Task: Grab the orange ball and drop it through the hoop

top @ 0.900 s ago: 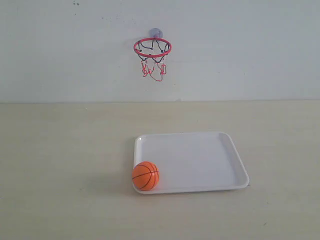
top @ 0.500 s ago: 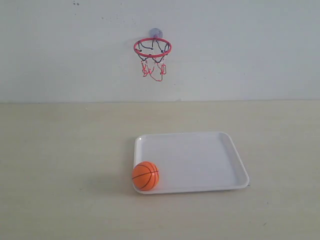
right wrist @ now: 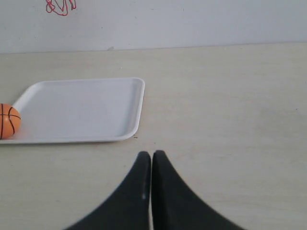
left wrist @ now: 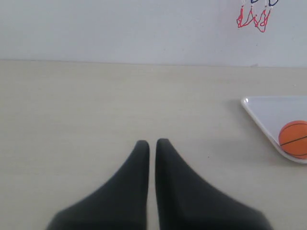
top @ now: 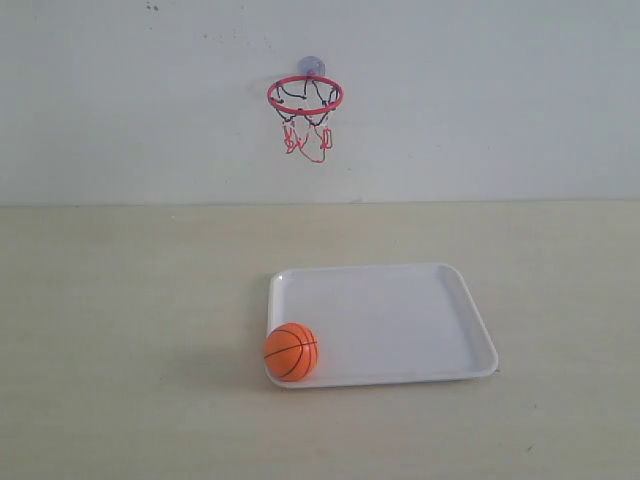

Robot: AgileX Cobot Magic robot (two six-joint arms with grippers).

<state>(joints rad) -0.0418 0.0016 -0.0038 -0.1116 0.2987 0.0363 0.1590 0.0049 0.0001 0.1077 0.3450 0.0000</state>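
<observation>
The orange ball [top: 291,352] with black seams rests in the near left corner of the white tray [top: 400,320]; it also shows as the ball [left wrist: 293,139] and the ball [right wrist: 8,120]. The hoop [top: 305,95], red-ringed with a dangling net, hangs on the back wall above the tray; only the net [left wrist: 254,17] and net [right wrist: 60,6] show in the wrist views. My left gripper [left wrist: 152,143] is shut with nothing in it, well off to the ball's left. My right gripper [right wrist: 151,154] is shut and holds nothing, near the tray's front right corner. Neither arm appears in the exterior view.
The tray [right wrist: 81,110] lies on a pale wooden table [top: 120,300] that runs back to a plain white wall [top: 500,100]. The tray's corner [left wrist: 268,112] shows in the left wrist view. Nothing else stands on the table.
</observation>
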